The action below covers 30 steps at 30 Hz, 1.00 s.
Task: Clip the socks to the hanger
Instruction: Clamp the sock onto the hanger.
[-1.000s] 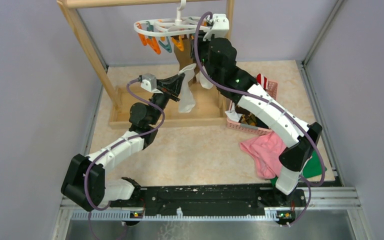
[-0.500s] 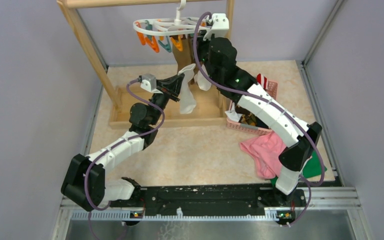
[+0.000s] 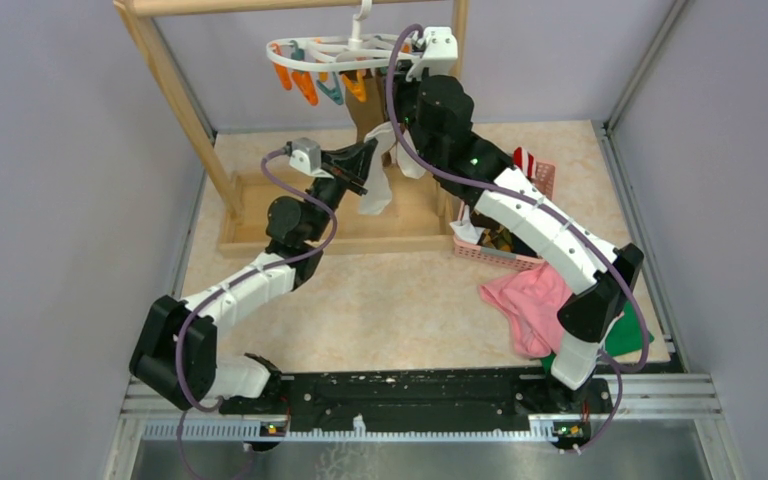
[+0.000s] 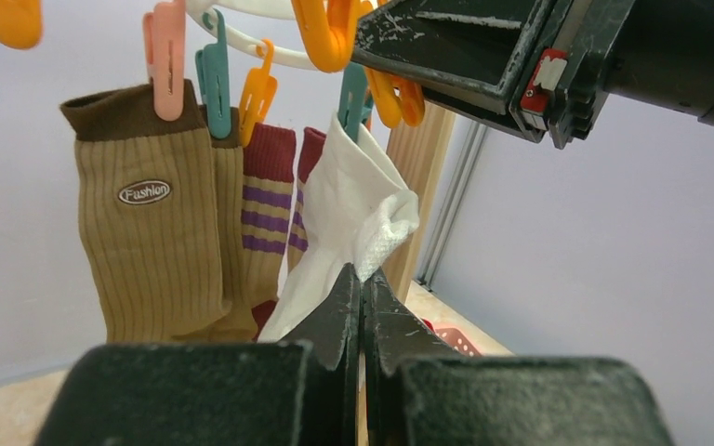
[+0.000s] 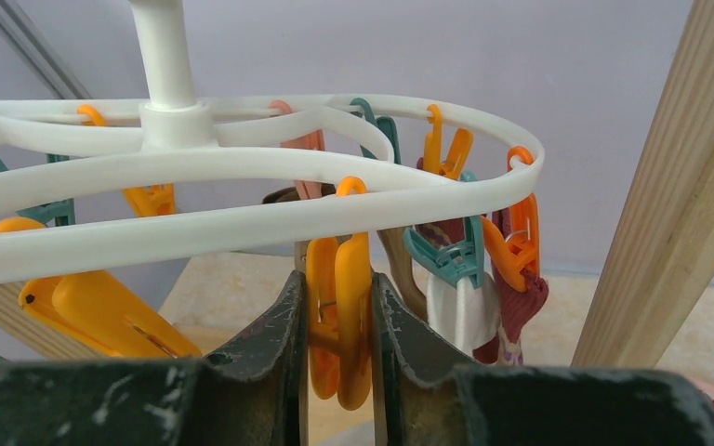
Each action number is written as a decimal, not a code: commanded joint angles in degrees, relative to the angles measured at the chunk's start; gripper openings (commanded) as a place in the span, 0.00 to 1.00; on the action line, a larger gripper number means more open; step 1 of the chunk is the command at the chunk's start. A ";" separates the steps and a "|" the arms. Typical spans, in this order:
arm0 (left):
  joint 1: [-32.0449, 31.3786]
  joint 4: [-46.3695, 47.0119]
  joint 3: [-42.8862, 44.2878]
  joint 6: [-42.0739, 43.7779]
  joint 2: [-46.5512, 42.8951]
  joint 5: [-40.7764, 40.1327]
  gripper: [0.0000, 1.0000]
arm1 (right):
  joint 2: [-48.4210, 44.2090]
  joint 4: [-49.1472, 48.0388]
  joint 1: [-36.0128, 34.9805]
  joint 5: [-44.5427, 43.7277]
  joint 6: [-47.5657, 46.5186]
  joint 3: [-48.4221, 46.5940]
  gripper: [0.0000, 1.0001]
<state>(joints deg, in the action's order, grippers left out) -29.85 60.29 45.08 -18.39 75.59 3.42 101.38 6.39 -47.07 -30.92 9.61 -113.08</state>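
**Q:** Why is each arm doing a different job?

**Me:** I'm pinching the white sock in the left gripper, jaws closed on it, holding it up just under the hanger. The right gripper is squeezing an orange clip on the hanger's rim, I'd guess to open it.

**Q:** Are the views showing different things?

**Me:** Yep. The left wrist is showing the olive sock and striped sock hanging clipped under the hanger. The right wrist is showing the clip squeeze.

We lose much of the basket and green cloth behind the right arm; both wrist views crop the hanger.
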 commanded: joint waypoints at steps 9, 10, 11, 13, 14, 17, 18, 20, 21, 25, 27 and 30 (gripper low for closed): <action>-1.90 2.83 5.42 0.30 2.94 -5.79 0.00 | -0.54 -3.51 0.45 0.61 0.15 -0.21 0.00; -2.08 3.09 5.50 0.62 3.20 -5.79 0.00 | -0.61 -3.49 0.41 0.62 0.23 -0.14 0.00; -2.26 3.32 5.55 1.20 3.38 -5.84 0.00 | -0.62 -3.50 0.42 0.60 0.24 -0.11 0.00; -2.76 3.64 5.76 2.74 3.72 -6.45 0.00 | -0.60 -3.56 0.47 0.60 0.39 -0.04 0.00; -3.15 3.79 5.73 3.69 3.95 -6.86 0.00 | -0.62 -3.58 0.50 0.60 0.48 0.02 0.00; -4.17 4.12 6.05 6.14 4.58 -8.97 0.00 | -0.60 -3.67 0.46 0.69 0.76 0.14 0.00; -4.45 4.20 6.19 6.75 4.77 -9.86 0.00 | -0.59 -3.75 0.48 0.68 0.76 0.20 0.00; -5.08 4.51 6.61 7.93 5.45 -11.21 0.00 | -0.60 -3.70 0.49 0.65 0.85 0.30 0.00; -5.37 4.78 6.80 8.46 5.69 -11.83 0.00 | -0.59 -3.73 0.49 0.67 0.92 0.31 0.00; -7.23 7.56 6.48 11.69 6.35 -15.30 0.00 | -0.64 -3.74 0.49 0.53 1.09 0.47 0.00; -8.22 9.16 6.36 14.12 6.87 -17.50 0.00 | -0.79 -3.70 0.56 0.67 1.30 0.73 0.00; -9.31 11.47 6.63 17.46 7.83 -20.03 0.00 | -0.87 -3.76 0.71 0.85 1.62 0.97 0.00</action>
<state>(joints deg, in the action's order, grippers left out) -37.71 64.42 49.52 -7.09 82.11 -11.66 101.38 5.41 -47.03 -30.68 10.35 -112.36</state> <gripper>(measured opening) 0.012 0.196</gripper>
